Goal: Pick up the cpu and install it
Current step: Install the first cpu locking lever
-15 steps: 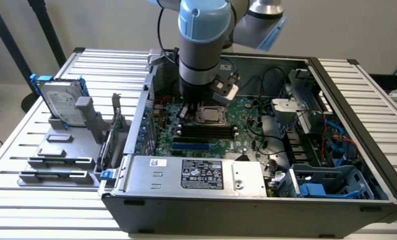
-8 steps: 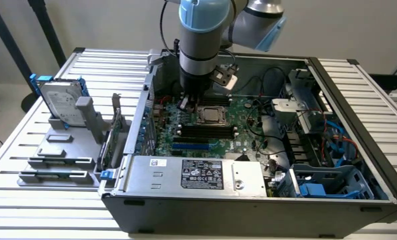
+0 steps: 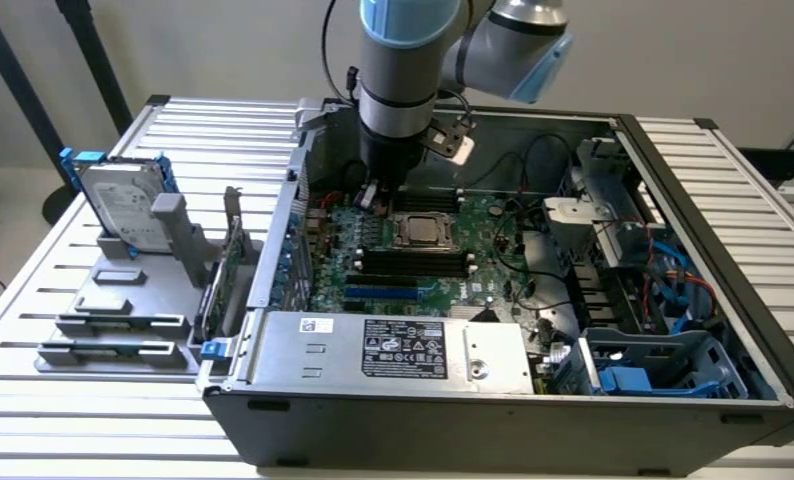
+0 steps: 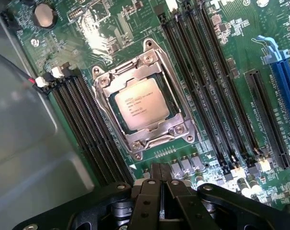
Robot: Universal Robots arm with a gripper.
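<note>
The cpu [image 4: 139, 104] is sitting flat in its socket [image 4: 144, 96] on the green motherboard [image 4: 217, 62], framed by the metal retention bracket, and it is lying just ahead of the fingertips, apart from them. In the exterior view the chip [image 3: 424, 231] is showing as a small silver square in the middle of the board, inside the open computer case [image 3: 504, 420], with the arm [image 3: 400, 90] standing just behind it.

The gripper [image 4: 159, 168] is hovering over the board with its two fingers [image 4: 152, 172] pressed together, holding nothing.

Judging by its look, the chip is light, stiff and thin, with a smooth metal lid that is likely to be slippery. Its underside contacts and the socket beneath it are probably delicate, so tilting or dragging is risking damage. The safest hold seems to be across two opposite edges of the lid, kept level, though the bracket is crowding those edges closely.
</note>
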